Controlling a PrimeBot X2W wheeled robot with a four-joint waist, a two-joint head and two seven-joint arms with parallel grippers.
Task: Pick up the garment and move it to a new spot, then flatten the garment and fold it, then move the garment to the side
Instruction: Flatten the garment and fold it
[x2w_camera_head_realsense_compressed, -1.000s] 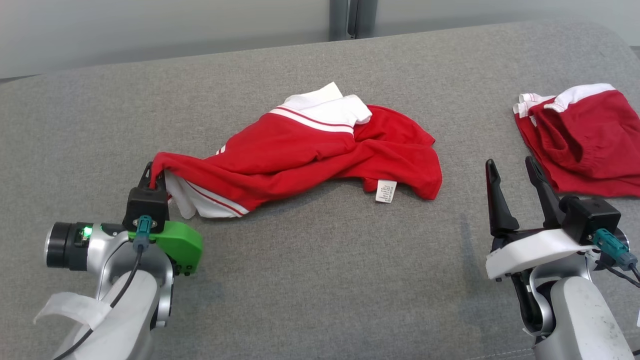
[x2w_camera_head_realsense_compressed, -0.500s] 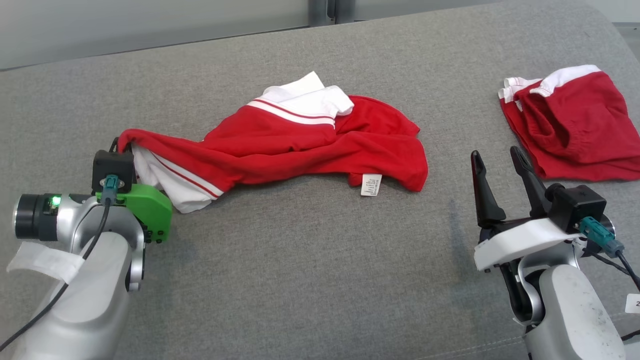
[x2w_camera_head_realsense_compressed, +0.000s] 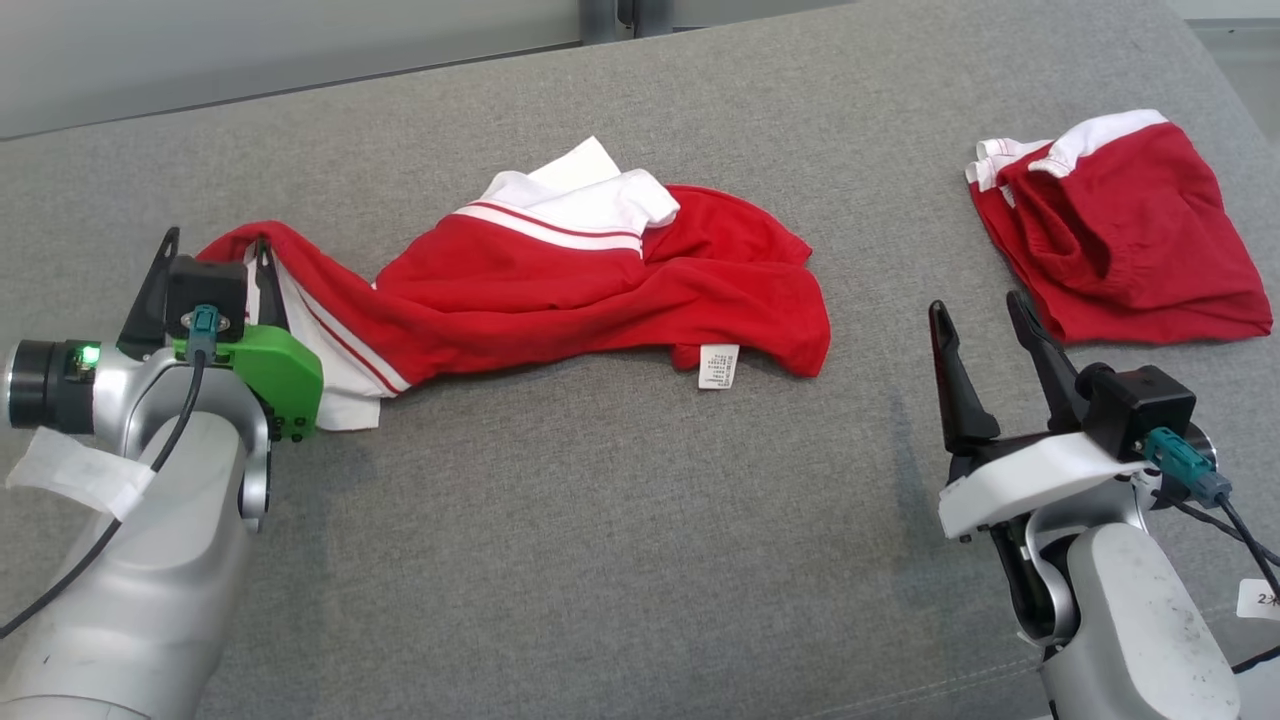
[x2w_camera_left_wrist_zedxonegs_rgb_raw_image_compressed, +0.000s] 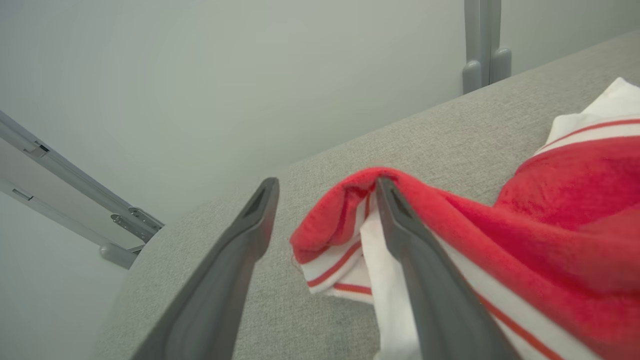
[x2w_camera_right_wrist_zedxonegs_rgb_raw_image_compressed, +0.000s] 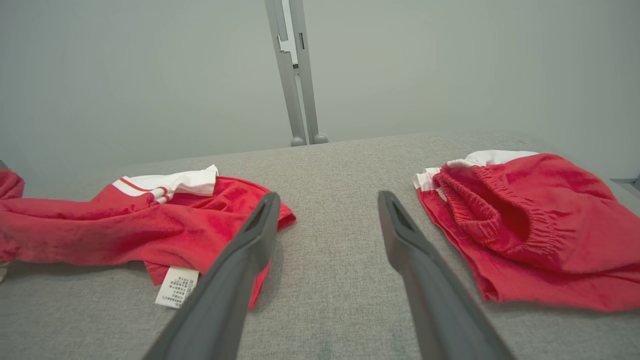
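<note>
While left fingers (x2w_camera_head_realsense_compressed: 152, 295) and right fingers (x2w_camera_head_realsense_compressed: 955, 385) gape, the garment (x2w_camera_head_realsense_compressed: 560, 290) touches one left finger

Garments: two. One red-and-white garment (x2w_camera_head_realsense_compressed: 560, 290) lies left of centre; a second red garment (x2w_camera_head_realsense_compressed: 1120, 240) lies far right. Grippers: two, the left gripper (x2w_camera_head_realsense_compressed: 215, 250) and the right gripper (x2w_camera_head_realsense_compressed: 977, 310). Care label (x2w_camera_head_realsense_compressed: 717, 366): one.

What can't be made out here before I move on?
Crumpled red-and-white garment: head view, left end hidden behind the black camera block of the left tool.
White care label: print too small, head and right wrist views.
Red garment with elastic waistband: cut off by right wrist view's right edge.
</note>
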